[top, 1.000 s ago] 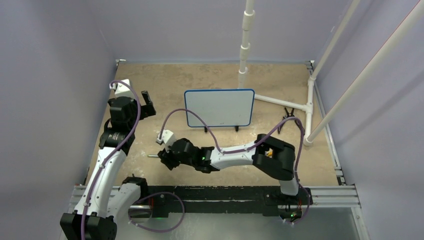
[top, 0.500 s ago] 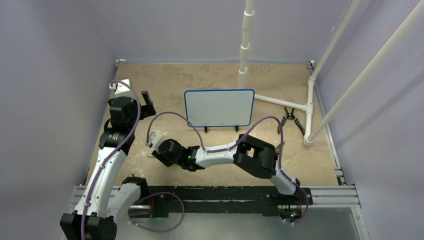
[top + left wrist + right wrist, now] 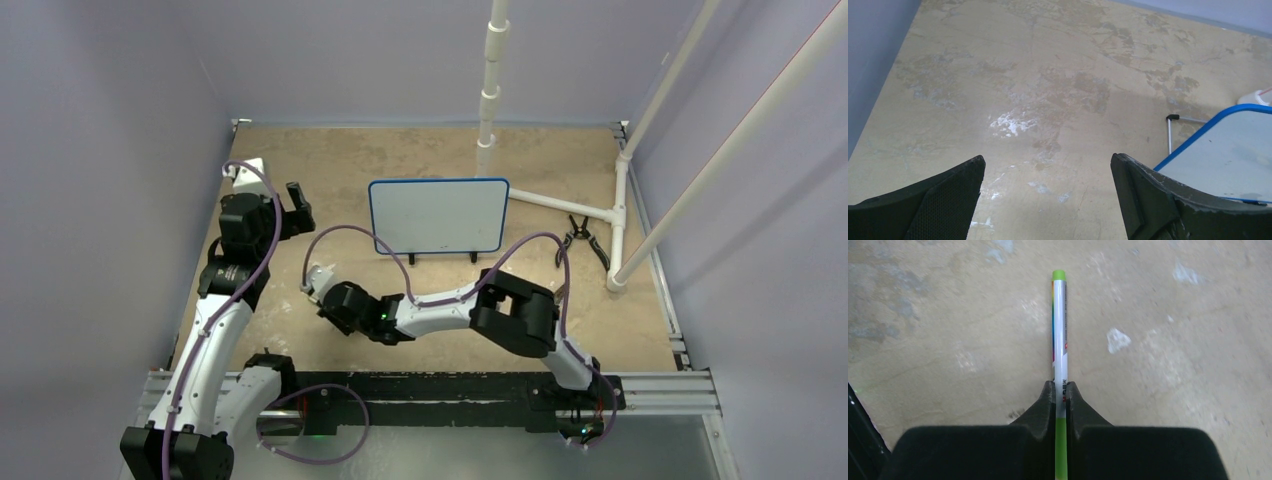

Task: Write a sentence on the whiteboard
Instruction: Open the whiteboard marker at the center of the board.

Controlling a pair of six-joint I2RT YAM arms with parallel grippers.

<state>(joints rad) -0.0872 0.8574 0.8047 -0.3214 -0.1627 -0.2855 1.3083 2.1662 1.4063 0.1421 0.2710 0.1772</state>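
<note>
The whiteboard [image 3: 438, 215], white with a blue frame, stands upright on two black feet mid-table; its corner also shows in the left wrist view [image 3: 1228, 160]. No sentence shows on it. My right gripper [image 3: 327, 312] is low over the table in front of the board and to its left, shut on a green-and-white marker [image 3: 1059, 325]. The marker's tail end sticks out ahead of the fingertips [image 3: 1060, 386]. My left gripper [image 3: 297, 205] hovers left of the board, open and empty [image 3: 1048, 162].
A white PVC pipe frame [image 3: 620, 200] runs along the right side, with an upright pipe [image 3: 490, 90] behind the board. Black pliers [image 3: 582, 240] lie right of the board. Purple walls enclose the tan tabletop [image 3: 330, 165].
My right arm reached down toward the table and its jaws closed on the marker. The left arm barely moved.
</note>
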